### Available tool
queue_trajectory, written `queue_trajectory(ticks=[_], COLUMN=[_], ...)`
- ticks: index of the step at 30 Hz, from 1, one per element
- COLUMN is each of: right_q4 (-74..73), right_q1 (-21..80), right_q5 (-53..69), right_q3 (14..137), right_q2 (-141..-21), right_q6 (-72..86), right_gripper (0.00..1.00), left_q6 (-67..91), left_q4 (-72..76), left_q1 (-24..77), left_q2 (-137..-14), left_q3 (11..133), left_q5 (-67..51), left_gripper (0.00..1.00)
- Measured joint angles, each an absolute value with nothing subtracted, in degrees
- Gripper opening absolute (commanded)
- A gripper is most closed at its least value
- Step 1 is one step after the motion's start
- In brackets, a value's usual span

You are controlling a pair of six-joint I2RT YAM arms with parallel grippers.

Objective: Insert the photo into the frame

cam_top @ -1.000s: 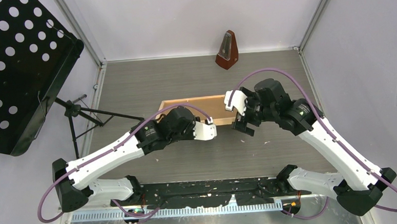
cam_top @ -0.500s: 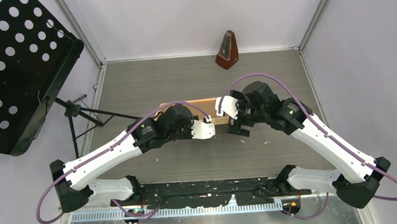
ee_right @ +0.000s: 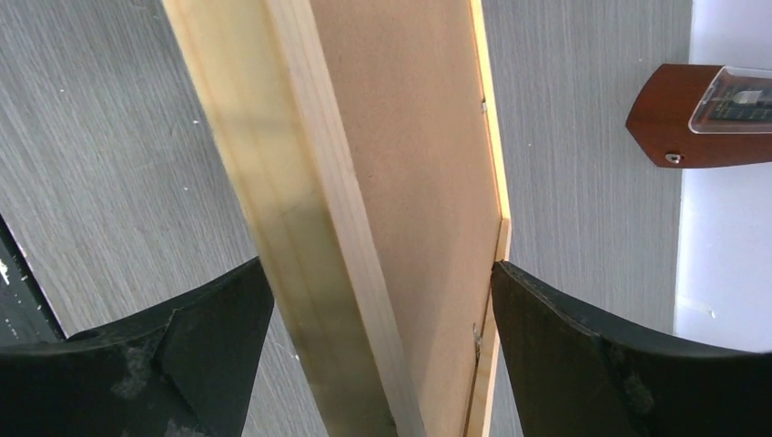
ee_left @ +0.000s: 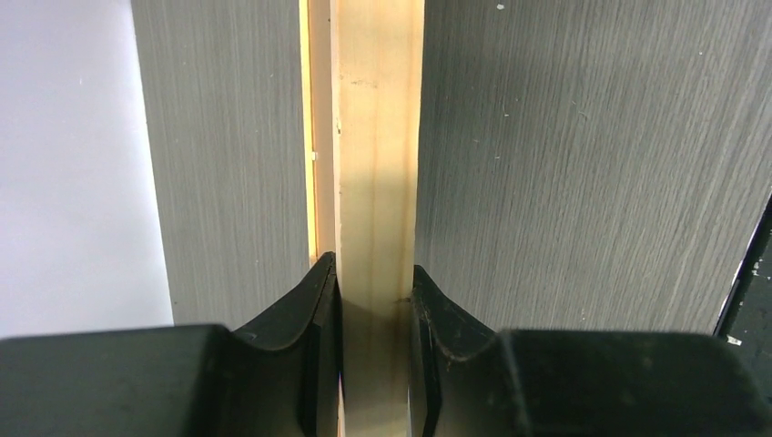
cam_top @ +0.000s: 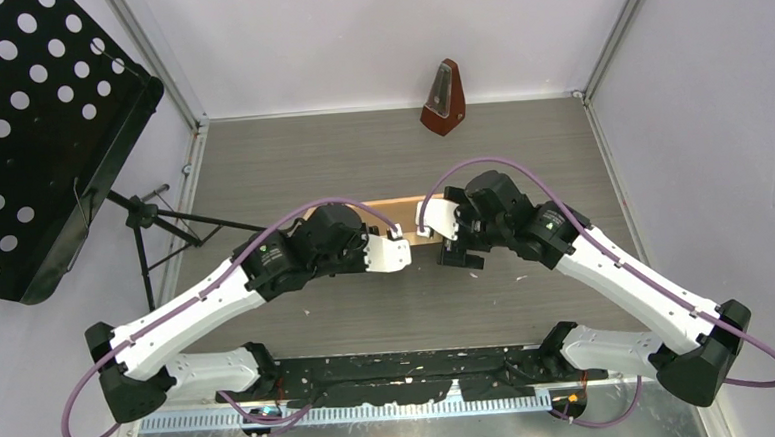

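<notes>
The light wooden frame [cam_top: 410,212] stands tilted up on edge at mid-table, mostly hidden behind both arms. My left gripper [cam_top: 402,240] is shut on its near rail; in the left wrist view the pale rail [ee_left: 378,137] runs straight up from between the gripper's [ee_left: 375,282] black fingers. My right gripper [cam_top: 452,250] is open and straddles the frame's right corner; in the right wrist view its wide jaws [ee_right: 378,266] flank the moulding [ee_right: 273,164] and the brown backing board [ee_right: 419,137] inside it. The photo is out of view.
A brown metronome [cam_top: 444,97] stands at the back wall, also seen as the dark wedge [ee_right: 701,114] in the right wrist view. A black perforated music stand [cam_top: 29,137] and its tripod legs [cam_top: 153,216] fill the left side. White walls close in the table.
The frame has stayed tilted up nearly on edge. The left arm barely moved, and the right gripper lowered over the frame's right corner.
</notes>
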State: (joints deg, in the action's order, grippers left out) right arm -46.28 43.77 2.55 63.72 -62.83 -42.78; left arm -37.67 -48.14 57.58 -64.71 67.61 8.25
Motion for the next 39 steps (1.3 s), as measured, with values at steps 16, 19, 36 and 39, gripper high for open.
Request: queue_trajectory(ticks=[16, 19, 36, 39], right_q4=[-43.3, -44.2, -53.6, -56.8], right_q1=[44.0, 45.1, 44.1, 43.7], right_q5=[2.9, 2.8, 2.3, 3.0], right_q3=[63.6, 63.8, 75.9, 81.4], right_q2=[-63.8, -63.9, -68.1, -71.0], right_q6=[-45.7, -51.9, -43.2, -40.3], right_gripper=[0.17, 0.06, 0.06, 0.06], left_q6=[-37.6, -38.6, -35.9, -34.7], left_q4=[-48.4, -48.2, -42.3, -40.7], left_q1=[56.4, 55.8, 49.5, 45.4], left_q2=[-63.6, -63.5, -58.0, -55.0], left_q3=[68.1, 68.4, 71.2, 72.4], left_q5=[7.0, 7.9, 11.3, 11.0], left_gripper=[0.0, 0.06, 1.0, 1.0])
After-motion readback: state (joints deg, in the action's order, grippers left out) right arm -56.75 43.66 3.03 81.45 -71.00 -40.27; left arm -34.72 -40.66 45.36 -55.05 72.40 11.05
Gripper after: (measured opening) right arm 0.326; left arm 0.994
